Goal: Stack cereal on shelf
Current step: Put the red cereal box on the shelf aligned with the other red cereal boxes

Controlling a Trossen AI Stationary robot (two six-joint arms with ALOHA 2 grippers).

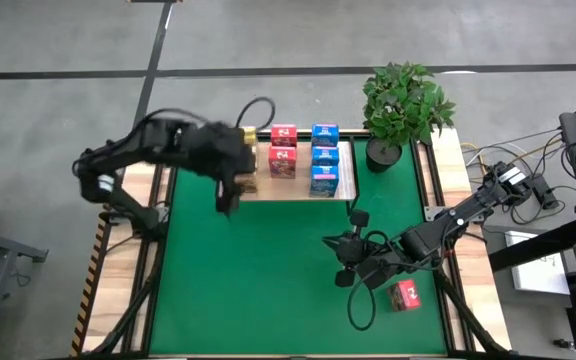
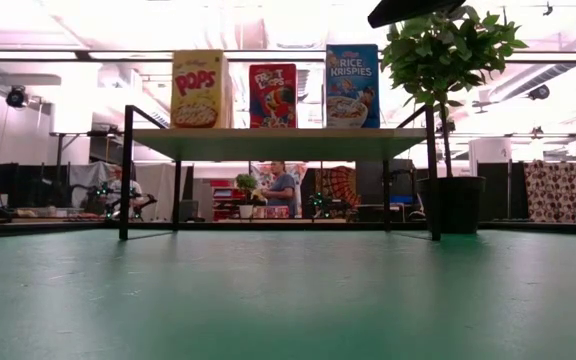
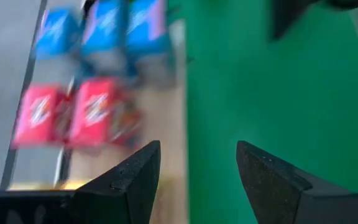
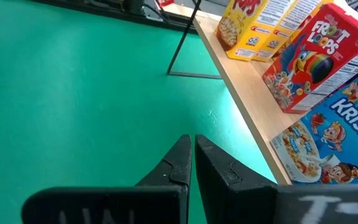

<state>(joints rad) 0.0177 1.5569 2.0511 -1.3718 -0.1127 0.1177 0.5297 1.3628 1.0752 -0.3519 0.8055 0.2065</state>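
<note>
eight printed cardboard cereal boxes (image 1: 298, 155) on flat wooden shelf (image 1: 345, 183), left tool (image 1: 230, 190) apart; right tool (image 1: 346, 262) together

Beneath the left arm (image 1: 183, 150), the yellow boxes (image 1: 247, 160) on the shelf (image 1: 346, 183) are mostly hidden. Ahead of its jaws, the pink-red boxes (image 3: 73, 112) and blue boxes (image 3: 104, 31) are blurred, their print unreadable.

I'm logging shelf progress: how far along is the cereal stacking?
Nearly done. The shelf holds three blue boxes, two pink-red boxes and yellow boxes. Nothing is in hand: the left claw is open over the shelf, the right claw shut. One pink-red box remains on the mat.
</note>
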